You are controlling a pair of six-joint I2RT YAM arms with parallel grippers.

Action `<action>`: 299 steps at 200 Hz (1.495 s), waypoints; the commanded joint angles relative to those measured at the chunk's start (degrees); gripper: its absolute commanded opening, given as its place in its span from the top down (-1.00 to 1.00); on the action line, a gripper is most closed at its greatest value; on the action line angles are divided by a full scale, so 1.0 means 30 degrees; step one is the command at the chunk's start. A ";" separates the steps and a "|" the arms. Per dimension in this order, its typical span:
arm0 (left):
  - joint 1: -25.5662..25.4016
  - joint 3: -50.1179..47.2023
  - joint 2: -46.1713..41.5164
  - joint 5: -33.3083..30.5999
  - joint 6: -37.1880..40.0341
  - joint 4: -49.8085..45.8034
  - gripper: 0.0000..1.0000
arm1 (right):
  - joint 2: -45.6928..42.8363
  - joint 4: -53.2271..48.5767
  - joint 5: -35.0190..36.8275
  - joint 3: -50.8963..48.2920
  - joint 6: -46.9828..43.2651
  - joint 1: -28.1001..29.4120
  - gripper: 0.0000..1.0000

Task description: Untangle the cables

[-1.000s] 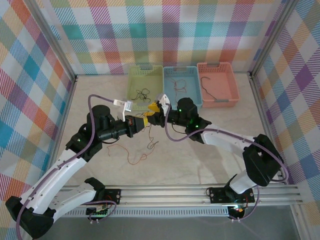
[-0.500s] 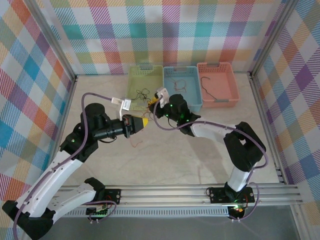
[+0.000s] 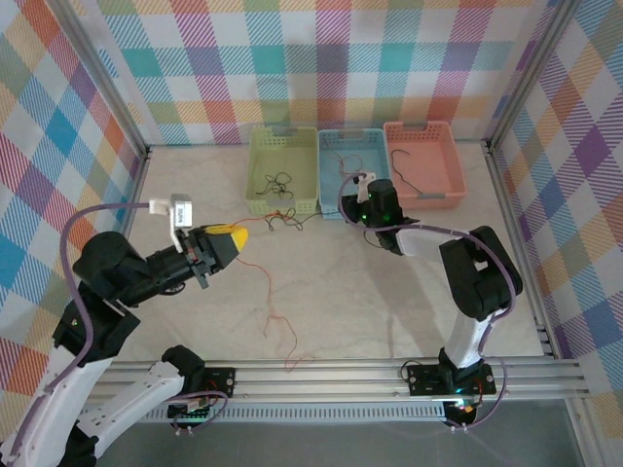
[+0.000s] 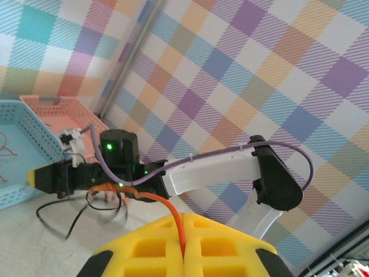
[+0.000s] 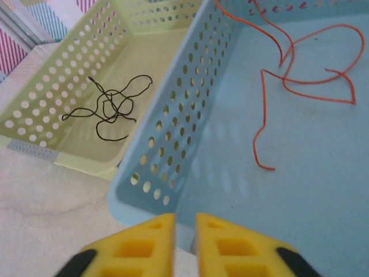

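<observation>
The left gripper has pulled back to the left of the frame, jaws shut on a red-orange cable now trailing across the worktop. The right gripper has shifted to the blue basket, its jaws nearly closed, seemingly empty. The black cable lies by the green basket; separation does not look achieved yet.

The left gripper is being cut off by the bottom edge of the left wrist view, so its grip on the red-orange cable is showing only from behind. The right gripper is running off the bottom of the right wrist view too, its narrow gap looking empty. In the top view the black cable near the green basket is looking too thin to trace
</observation>
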 commanded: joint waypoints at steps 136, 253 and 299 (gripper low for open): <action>0.0211 0.2125 0.5979 -0.3900 0.2764 -0.0471 1.00 | -0.5875 -0.3562 -0.4870 -0.2555 -1.0651 -0.1322 -0.38; 0.0831 0.6194 0.8383 -0.4328 0.3959 -0.2395 1.00 | -0.8138 -0.2504 0.0505 -0.5124 -0.9807 -0.3263 -0.43; 0.0855 0.6897 0.9270 -0.3293 0.4150 -0.3021 1.00 | -1.0781 -0.1130 -0.9088 -0.5173 -0.9446 -0.3148 -0.35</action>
